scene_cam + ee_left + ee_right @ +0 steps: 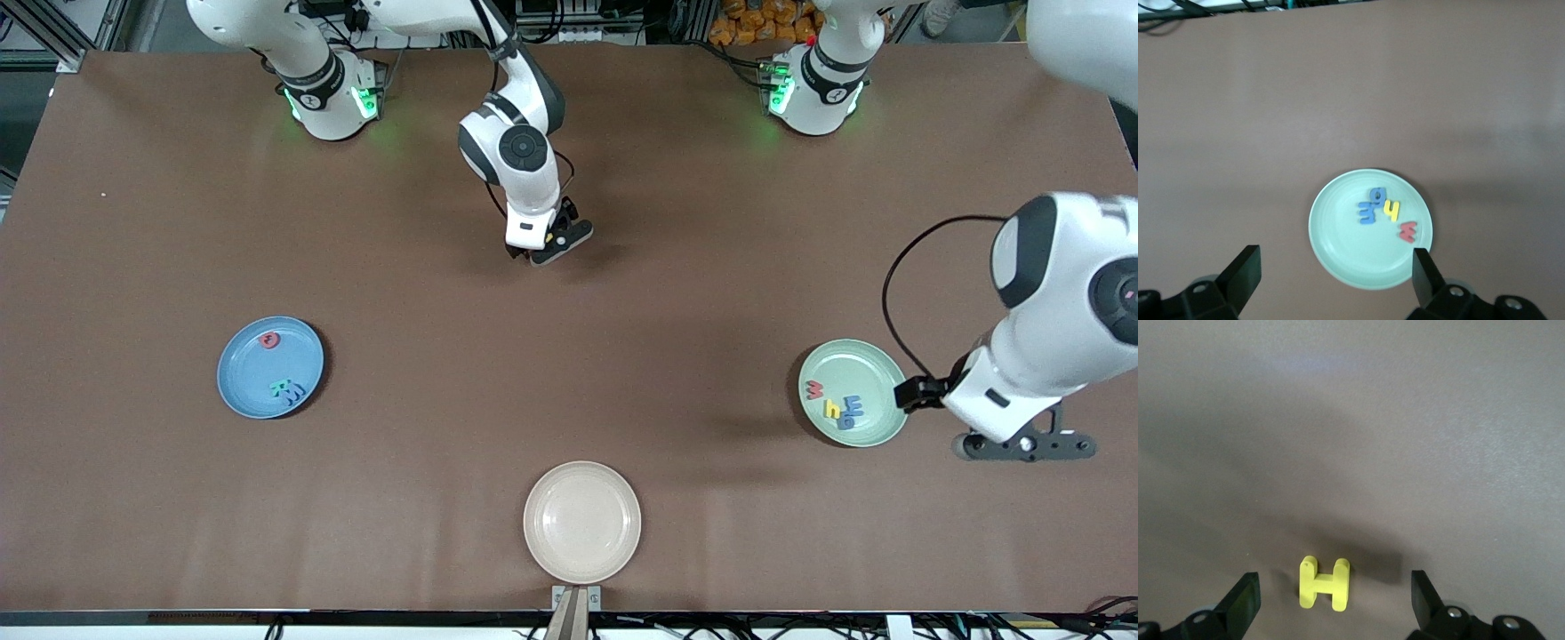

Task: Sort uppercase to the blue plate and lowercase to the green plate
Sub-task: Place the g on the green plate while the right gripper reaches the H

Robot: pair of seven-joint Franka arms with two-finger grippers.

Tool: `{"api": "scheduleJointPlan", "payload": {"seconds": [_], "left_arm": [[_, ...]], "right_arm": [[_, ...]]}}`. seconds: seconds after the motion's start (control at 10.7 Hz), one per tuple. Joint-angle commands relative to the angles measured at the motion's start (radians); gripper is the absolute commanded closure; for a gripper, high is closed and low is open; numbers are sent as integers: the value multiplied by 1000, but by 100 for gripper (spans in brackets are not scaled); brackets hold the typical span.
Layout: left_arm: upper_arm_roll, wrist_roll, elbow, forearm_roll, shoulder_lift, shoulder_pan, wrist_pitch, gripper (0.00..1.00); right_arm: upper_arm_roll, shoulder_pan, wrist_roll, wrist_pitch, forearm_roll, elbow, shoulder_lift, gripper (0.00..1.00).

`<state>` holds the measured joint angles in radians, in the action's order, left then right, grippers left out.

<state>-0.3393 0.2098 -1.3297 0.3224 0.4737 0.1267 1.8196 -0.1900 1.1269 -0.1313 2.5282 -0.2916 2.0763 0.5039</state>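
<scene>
The blue plate [247,373] toward the right arm's end holds three uppercase letters: a red Q [268,340], a teal R [283,387] and a blue W [296,393]. A yellow H [1325,583] lies flat on the bare table. My right gripper [1335,595] hangs just above it, open, one finger on each side; the front view shows this gripper [542,253] covering the H. The green plate [876,373] toward the left arm's end carries several lowercase letters: a red w [1407,231], a yellow h [1391,211] and blue ones [1370,207]. My left gripper [1335,261] is open and empty above that plate's edge.
A cream plate [581,522] with nothing in it sits near the table edge closest to the front camera. The left arm's forearm [1058,302] hangs over the table beside the green plate. Brown tabletop lies between the three plates.
</scene>
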Motion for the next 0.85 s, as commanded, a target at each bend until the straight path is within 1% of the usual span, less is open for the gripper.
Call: {"api": "scheduleJointPlan", "payload": {"seconds": [0.0,0.09,0.28,0.38,0.47,0.56,0.66,0.75], "left_arm": [[-15,-20,-32,1,-104,-6,-55,0],[-44,-18,-34,-5,-131,2,-68,0],[-50,-23,-34,-9,-167,2,-100,0],[-55,-23,-36,-32,-176,7,-98,0],[-53,-21,-34,-66,-184,7,-100,0],[-53,-21,-37,-69,-196,8,-103,0],[-52,-26,-37,-72,-202,13,-114,0],[-53,-29,-39,-80,-208,25,-114,0]], "right_arm": [[-2,22,-48,14,23,22,-16,0],[-2,30,-91,15,63,21,-15,0],[0,30,-235,26,208,18,-8,0],[0,28,-270,27,238,15,-2,0],[1,25,-272,27,238,14,-2,0],[3,18,-272,32,233,11,-1,0],[3,10,-272,85,232,13,10,0],[9,11,-272,108,227,11,28,0]]}}
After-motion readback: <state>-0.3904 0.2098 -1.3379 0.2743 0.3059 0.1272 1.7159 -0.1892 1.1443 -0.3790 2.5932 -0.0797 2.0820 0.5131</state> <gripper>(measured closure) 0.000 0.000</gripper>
